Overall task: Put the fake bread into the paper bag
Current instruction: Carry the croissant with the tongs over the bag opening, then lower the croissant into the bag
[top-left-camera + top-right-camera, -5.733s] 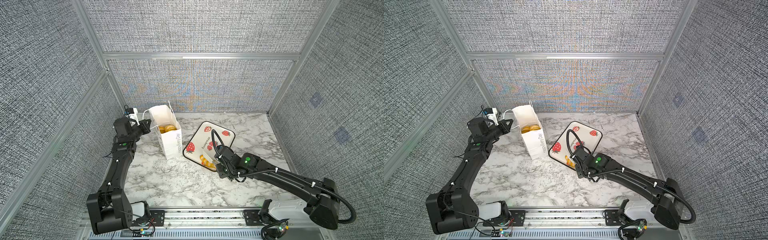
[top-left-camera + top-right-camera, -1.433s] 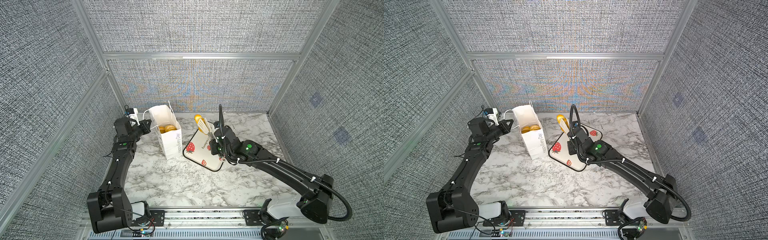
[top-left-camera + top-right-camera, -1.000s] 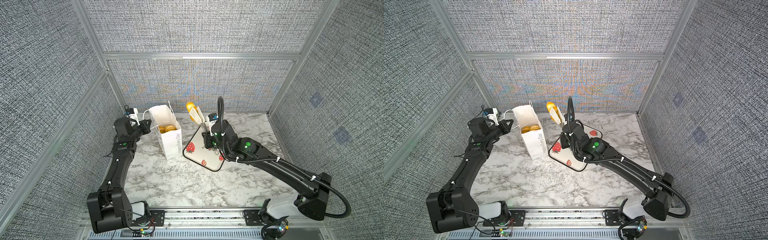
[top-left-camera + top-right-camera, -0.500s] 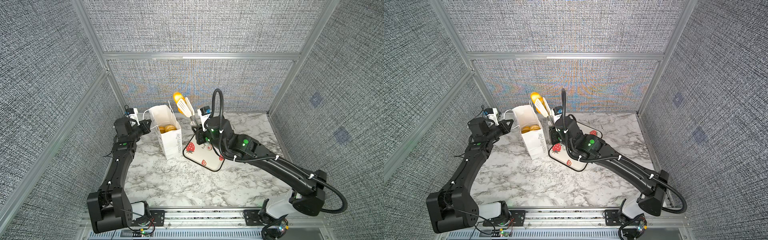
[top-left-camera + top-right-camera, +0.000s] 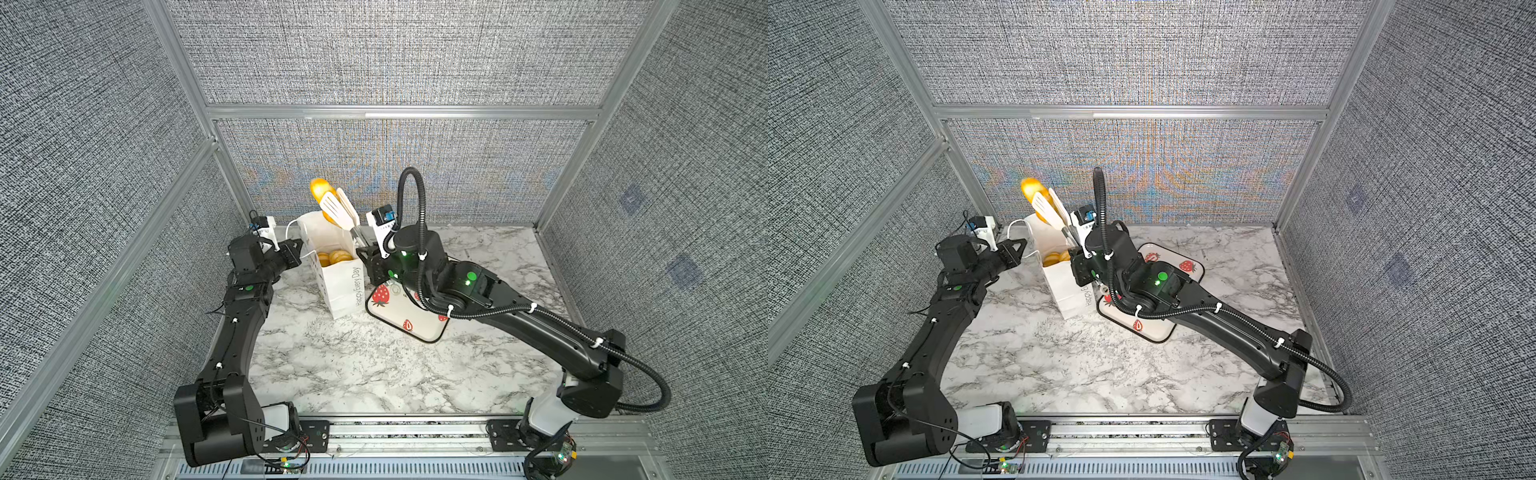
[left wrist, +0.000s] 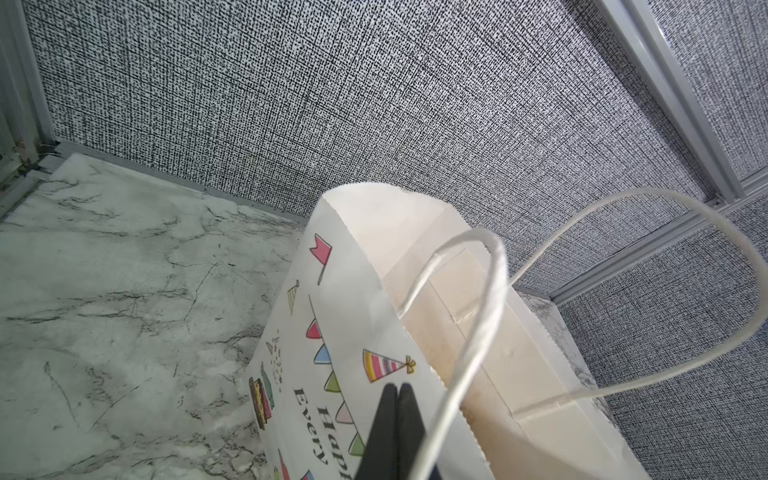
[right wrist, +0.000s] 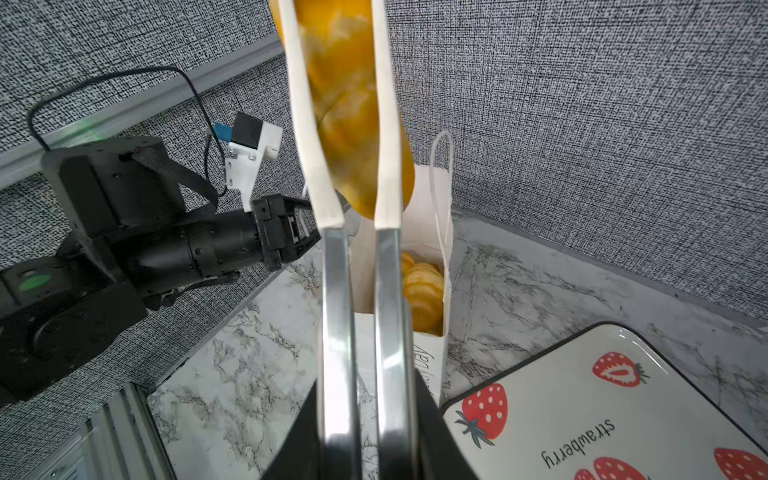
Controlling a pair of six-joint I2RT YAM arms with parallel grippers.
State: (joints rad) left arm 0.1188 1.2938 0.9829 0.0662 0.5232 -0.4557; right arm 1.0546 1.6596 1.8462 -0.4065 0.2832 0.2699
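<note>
Over the marble table [image 5: 332, 374], the right gripper [image 5: 365, 248] has lifted its tongs [image 5: 343, 210] away from the strawberry tray [image 5: 399, 316]. The tongs pinch one long bread loaf [image 5: 320, 189], now high above the paper bag [image 5: 343, 286], at ten o'clock from the tray. It looks almost ready to drop.

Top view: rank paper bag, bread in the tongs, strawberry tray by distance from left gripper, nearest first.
From the left gripper, in a top view:
1. paper bag: right at the gripper's tips.
2. bread in the tongs: raised above the bag's mouth.
3. strawberry tray: lying beyond the bag, on its far side.
</note>
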